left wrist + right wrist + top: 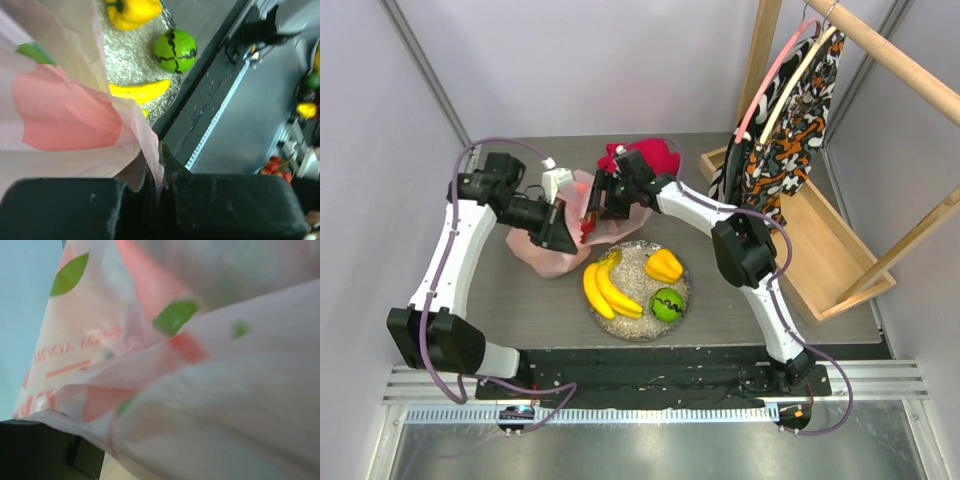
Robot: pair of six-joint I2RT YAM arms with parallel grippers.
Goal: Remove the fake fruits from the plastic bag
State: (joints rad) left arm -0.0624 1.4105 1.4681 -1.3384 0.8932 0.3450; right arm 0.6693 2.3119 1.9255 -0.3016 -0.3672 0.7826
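Behind the plate: one pink bag (542, 256) slumps on the surface (520, 300), its rim raised toward both arms.
Left pincer (159, 176): pressed together on a pleat of the bag's edge, probably to keep the mouth up and steady.
Right pincer (598, 208): at the bag's mouth, where film fills its camera; it stands partly open.
Plate (638, 264): just beside the bag, with the fruit resting on it.
Fruit on the plate: one bunch of bananas (605, 290), seemingly two or three; one yellow pepper (664, 265); one green watermelon (667, 304).
Fruit inside the bag: something red shows in the mouth, though the pink and green patches may only be print.
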